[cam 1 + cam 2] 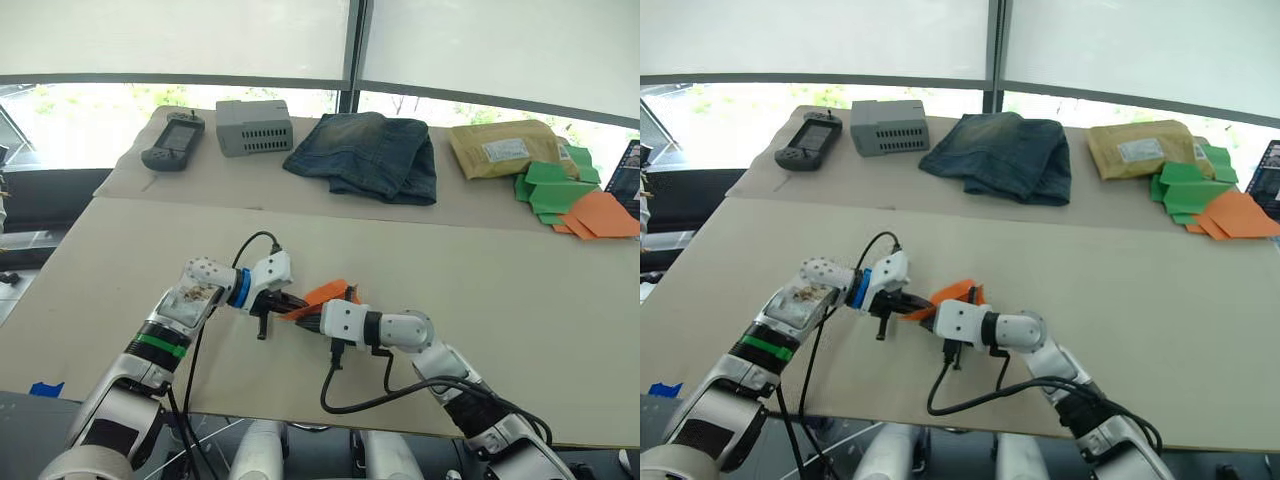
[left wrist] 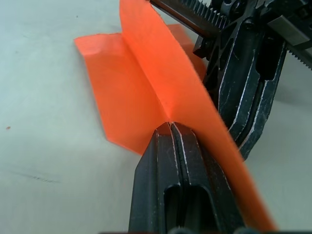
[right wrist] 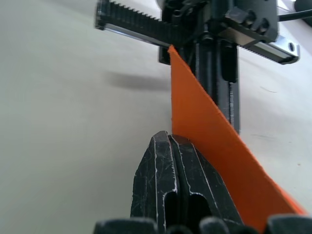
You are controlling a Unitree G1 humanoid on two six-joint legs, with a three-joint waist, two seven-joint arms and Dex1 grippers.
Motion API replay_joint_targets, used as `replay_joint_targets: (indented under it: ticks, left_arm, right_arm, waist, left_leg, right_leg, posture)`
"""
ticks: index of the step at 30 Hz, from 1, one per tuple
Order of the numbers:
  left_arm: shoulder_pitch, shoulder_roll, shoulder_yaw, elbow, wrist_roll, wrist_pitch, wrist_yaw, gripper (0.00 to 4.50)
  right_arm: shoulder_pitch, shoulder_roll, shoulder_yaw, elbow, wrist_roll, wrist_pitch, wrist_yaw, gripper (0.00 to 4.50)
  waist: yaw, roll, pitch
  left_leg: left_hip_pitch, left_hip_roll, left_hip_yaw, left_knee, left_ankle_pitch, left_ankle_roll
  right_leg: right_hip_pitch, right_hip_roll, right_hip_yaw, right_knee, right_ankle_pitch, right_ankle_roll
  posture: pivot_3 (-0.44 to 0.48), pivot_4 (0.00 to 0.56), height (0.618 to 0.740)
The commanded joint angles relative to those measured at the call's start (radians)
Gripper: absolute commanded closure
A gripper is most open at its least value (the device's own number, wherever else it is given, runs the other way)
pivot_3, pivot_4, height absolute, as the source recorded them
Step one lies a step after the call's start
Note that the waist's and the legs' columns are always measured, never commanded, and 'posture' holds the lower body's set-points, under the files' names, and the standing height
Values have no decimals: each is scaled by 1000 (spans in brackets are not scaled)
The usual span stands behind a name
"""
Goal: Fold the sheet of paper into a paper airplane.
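The sheet of paper [image 1: 328, 292] is bright orange and folded along a crease, with one flap flat on the table and another standing up [image 2: 126, 92]. It sits at the front middle of the tan table [image 1: 520, 320]. My left gripper [image 1: 285, 303] comes in from the left and is shut on the raised fold [image 2: 170, 127]. From the right, my right gripper [image 1: 310, 318] faces it and is shut on the same raised flap [image 3: 169, 139]. The two grippers' tips nearly meet. The paper's lower edge is hidden behind the fingers [image 3: 156, 165].
Along the back of the table lie a dark handheld device [image 1: 173, 140], a grey box [image 1: 254, 126], folded jeans [image 1: 370, 155] and a tan envelope [image 1: 500, 148]. At the back right lie green paper pieces [image 1: 550, 188] and orange folded pieces [image 1: 600, 215].
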Motion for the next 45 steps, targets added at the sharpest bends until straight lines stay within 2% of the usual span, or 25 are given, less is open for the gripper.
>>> replay_joint_targets:
  ticks: [1,7,10,14,16,20,25,28,35,45]
  left_arm:
    - [-101,-22,-5,39,39,-92,-36,4476]
    - [-139,-49,-34,153,100,-214,-51,4476]
    - [-147,-53,-41,199,120,-265,-49,4476]
    - [-151,-56,-46,229,134,-304,-49,4476]
    - [-151,-60,-46,233,134,-311,-47,4476]
    - [-144,-72,-49,225,135,-313,-42,4476]
    - [-142,-75,-44,219,138,-314,-39,4476]
    - [-141,-71,-38,214,137,-312,-35,4476]
    - [-131,-69,-30,193,123,-295,-40,4476]
    - [-134,-94,-5,166,79,-247,-43,4476]
  right_arm:
    - [-13,14,-30,12,-19,33,-62,4500]
    - [34,-65,-67,-198,31,116,10,4500]
    - [48,-135,-118,-348,129,175,93,4500]
    - [-6,-196,-196,-414,226,242,147,4500]
    - [-70,-209,-218,-361,223,250,142,4500]
    - [-212,-221,-184,-136,141,209,128,4500]
    - [-261,-210,-119,48,117,123,201,4500]
    - [-228,-230,-107,32,149,130,270,4500]
    - [-96,-266,-161,-79,234,172,314,4500]
    - [1,-275,-155,-73,208,145,277,4500]
  waist:
    - [4,0,0]
    - [36,0,0]
    - [50,0,0]
    - [52,0,0]
    - [52,0,0]
    - [53,0,0]
    - [59,0,0]
    - [58,0,0]
    - [58,0,0]
    - [56,0,0]
  left_leg:
    - [0,0,0,0,0,0]
    - [-1,-1,0,0,1,2]
    - [-3,-1,0,1,1,2]
    - [-2,-1,0,1,1,2]
    - [-2,-1,0,1,1,2]
    - [-1,-1,0,1,1,2]
    - [-4,-1,0,1,1,2]
    - [-6,-1,0,1,3,4]
    - [-5,-1,0,1,3,5]
    - [-5,-1,0,1,3,5]
  right_leg:
    - [0,0,0,0,0,0]
    - [0,-1,0,1,1,-1]
    - [0,-2,0,-1,1,-1]
    - [2,-2,0,-2,0,0]
    - [2,-2,0,-2,0,0]
    - [2,-2,-1,-2,0,0]
    - [4,-3,-2,-3,-1,1]
    - [4,-3,-2,-3,-1,1]
    - [4,-3,-2,-3,-1,2]
    - [3,-3,-2,-4,-1,2]
  posture:
    - [0,150,716]
    - [0,150,716]
    - [0,150,716]
    - [0,150,716]
    - [0,150,716]
    - [0,150,716]
    - [0,150,716]
    - [0,150,716]
    - [0,150,716]
    - [0,150,716]
